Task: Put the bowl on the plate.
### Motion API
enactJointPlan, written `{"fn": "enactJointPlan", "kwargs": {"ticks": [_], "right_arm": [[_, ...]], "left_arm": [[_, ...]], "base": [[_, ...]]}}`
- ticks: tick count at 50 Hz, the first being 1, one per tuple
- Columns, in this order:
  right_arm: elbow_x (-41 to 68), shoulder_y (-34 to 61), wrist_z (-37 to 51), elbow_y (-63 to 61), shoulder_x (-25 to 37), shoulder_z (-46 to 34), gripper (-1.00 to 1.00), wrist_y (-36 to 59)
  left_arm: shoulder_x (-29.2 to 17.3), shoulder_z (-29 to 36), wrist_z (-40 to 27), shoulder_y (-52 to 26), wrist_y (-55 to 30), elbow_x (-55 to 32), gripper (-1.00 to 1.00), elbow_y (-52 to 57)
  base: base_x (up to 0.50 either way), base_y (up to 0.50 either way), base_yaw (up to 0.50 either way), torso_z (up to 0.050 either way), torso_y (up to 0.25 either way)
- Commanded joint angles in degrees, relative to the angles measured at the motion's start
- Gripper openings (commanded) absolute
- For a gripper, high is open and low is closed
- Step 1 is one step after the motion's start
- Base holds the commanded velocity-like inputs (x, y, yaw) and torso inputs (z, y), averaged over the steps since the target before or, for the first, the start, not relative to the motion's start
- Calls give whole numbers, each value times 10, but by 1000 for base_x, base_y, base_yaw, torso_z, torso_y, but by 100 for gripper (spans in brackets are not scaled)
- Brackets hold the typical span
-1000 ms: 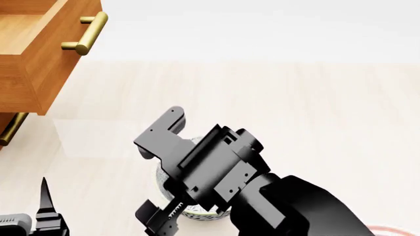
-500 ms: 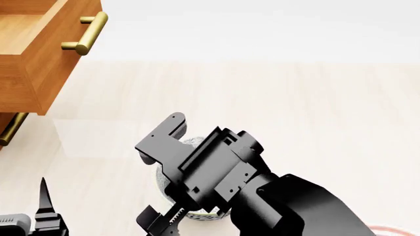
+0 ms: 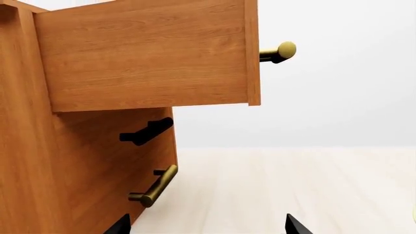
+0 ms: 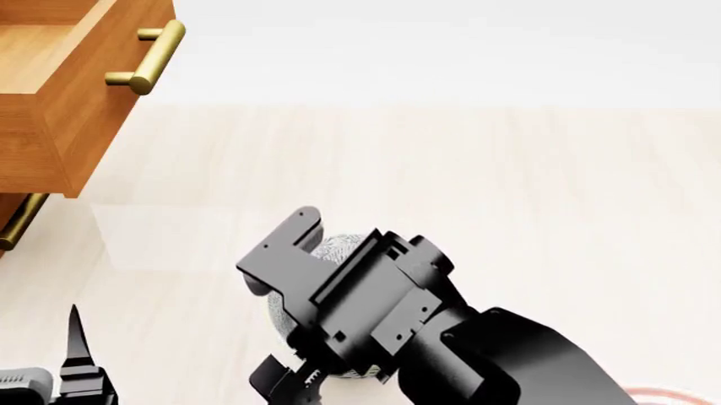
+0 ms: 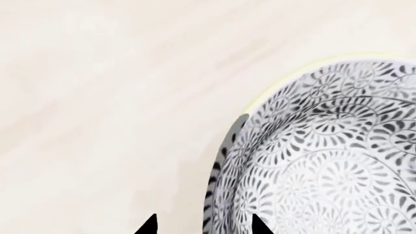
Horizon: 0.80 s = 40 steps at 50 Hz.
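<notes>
Head view: cabinet (image 4: 46,93) sits far left at the back, its top drawer (image 4: 84,51) pulled out over the floor (image 4: 507,186), a lower handle (image 4: 20,221) beneath it. Right gripper (image 4: 287,295) is low centre, directly over the bowl (image 4: 338,250) — the bowl rests on the floor, mostly hidden under the gripper body. Plate (image 4: 664,395): only a sliver of rim at the bottom right corner, right of the bowl and apart from it. Left gripper (image 4: 73,354) is bottom left, left of the bowl, in front of the cabinet.

Right wrist view: bowl wall (image 5: 224,161) lies between the two fingertips (image 5: 148,225) — one tip outside, one inside the bowl.
</notes>
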Motion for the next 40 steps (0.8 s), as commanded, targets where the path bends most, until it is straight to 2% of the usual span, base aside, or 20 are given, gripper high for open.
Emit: {"fn": "enactJointPlan", "kwargs": {"ticks": [1,16,27,40], "right_arm": [[2,-3,-2,-12,6,-2,-100,6],[6,-2,10,-37,21,2,-100,15],[-28,38,115,-209,114,-26,-100,45],[16,96,193,-317,193,35,-100,88]], "left_arm": [[-1,2,-2,1,2,0,100,1],[-4,4,-4,3,3,-2,100,3],[-5,5,-2,0,6,-6,100,1],[-7,7,2,-3,15,-9,100,-7]], "base": [[0,0,0,0,0],[0,0,0,0,0],[0,0,0,0,0],[0,0,0,0,0]]}}
